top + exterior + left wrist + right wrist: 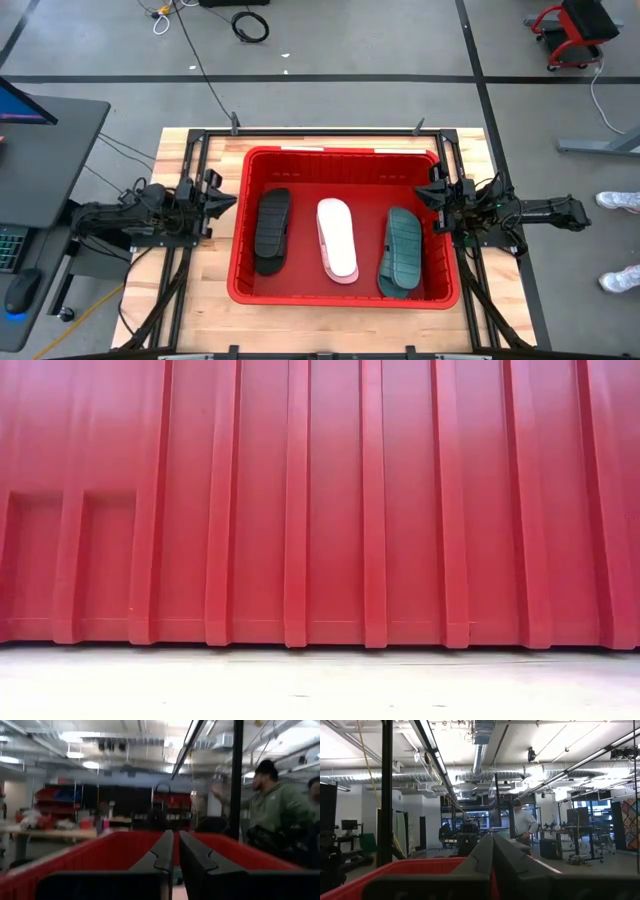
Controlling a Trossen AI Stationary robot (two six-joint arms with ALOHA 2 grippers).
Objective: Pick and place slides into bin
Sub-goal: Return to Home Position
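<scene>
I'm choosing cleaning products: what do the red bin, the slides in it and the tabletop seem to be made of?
Red bin: moulded plastic, faint sheen, ribbed walls. Black slide, pale pink slide, teal slide: matte, probably rubber or foam. Tabletop: light wood, plank strips showing.

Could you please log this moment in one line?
black rubber slide, pink slide, teal slide in red plastic bin | left claw, right claw shut, flanking bin
</scene>
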